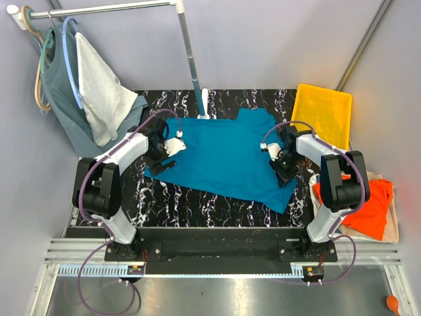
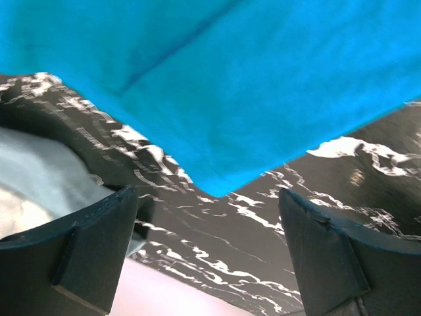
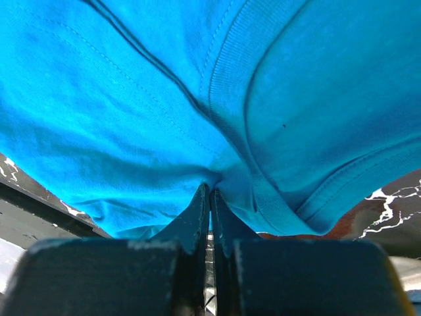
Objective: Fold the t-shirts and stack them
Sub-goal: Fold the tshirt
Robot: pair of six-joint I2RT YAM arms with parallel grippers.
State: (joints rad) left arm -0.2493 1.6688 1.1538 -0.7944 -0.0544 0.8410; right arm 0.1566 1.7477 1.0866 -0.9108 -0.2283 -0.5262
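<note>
The right gripper [image 3: 210,195] is clamped on the teal t-shirt [image 1: 220,161] near its collar. The left gripper [image 2: 207,210] gapes empty (just off a corner), so a one-sided pull may bunch it.

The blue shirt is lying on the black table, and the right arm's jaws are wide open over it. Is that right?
Not quite. The blue shirt does lie on the black table, but the right jaws are not wide open. The right wrist view shows them pinched shut on a fold of the shirt.
</note>
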